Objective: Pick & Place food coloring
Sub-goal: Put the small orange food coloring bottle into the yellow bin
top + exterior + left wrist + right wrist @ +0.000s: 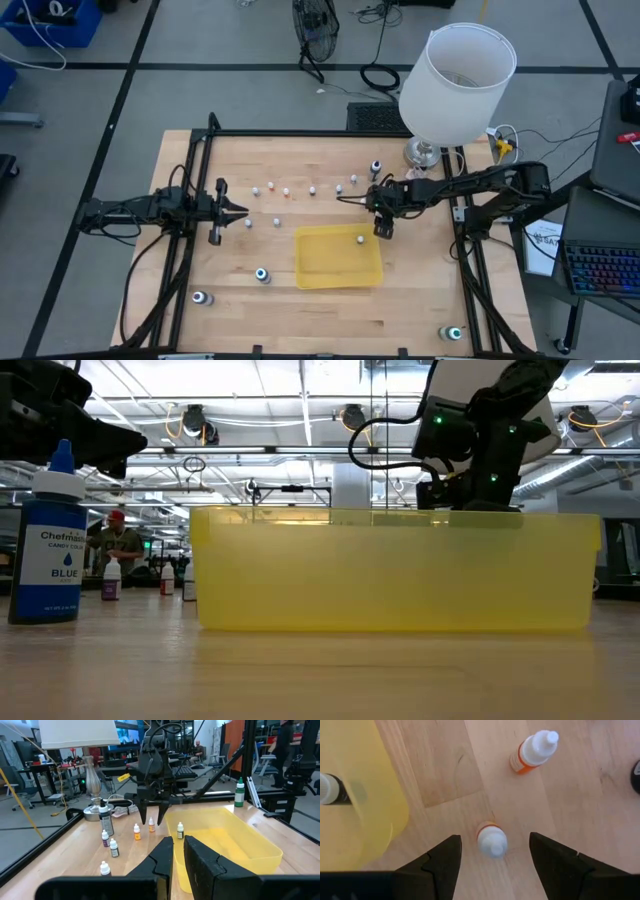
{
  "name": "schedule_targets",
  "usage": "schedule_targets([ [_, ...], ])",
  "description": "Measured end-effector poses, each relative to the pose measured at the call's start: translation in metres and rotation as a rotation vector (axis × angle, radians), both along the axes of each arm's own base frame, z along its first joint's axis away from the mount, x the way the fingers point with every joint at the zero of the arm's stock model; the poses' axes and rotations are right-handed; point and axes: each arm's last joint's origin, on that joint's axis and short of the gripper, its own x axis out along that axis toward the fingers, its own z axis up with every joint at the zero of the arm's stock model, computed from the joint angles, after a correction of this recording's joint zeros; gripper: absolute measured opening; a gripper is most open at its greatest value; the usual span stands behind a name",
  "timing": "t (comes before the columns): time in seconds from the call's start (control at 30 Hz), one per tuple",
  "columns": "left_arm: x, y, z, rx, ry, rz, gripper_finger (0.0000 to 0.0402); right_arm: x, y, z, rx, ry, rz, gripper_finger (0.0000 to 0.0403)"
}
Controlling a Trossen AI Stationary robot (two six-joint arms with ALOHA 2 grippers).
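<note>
My right claw [383, 229] points straight down with its fingers spread wide, arm stretched in from the right. My left claw [243, 211] waits level, fingers slightly open, at the left.

This is a robotics lab in a large industrial hall. A wooden desk [250, 290] stands in a black metal frame [190, 150] on grey concrete floor [200, 90] marked with dark tape. Exposed ceiling pipes [300, 452] run overhead, cables [380, 70] lie around, and a backlit keyboard [600, 270] sits beside the desk.
</note>
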Motion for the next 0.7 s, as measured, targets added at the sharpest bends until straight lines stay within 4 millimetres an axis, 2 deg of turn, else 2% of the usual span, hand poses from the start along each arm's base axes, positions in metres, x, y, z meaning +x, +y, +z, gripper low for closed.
schedule_targets([
  [0.27,0.0000,0.0000,0.0000,0.000,0.000,0.000,0.0051,-0.0005,0.0000,-0.0002,0.000,0.006,-0.001,0.0219],
  [0.7,0.0000,0.0000,0.0000,0.000,0.000,0.000,0.0051,-0.0005,0.0001,0.0000,0.002,0.007,0.003,0.0154],
])
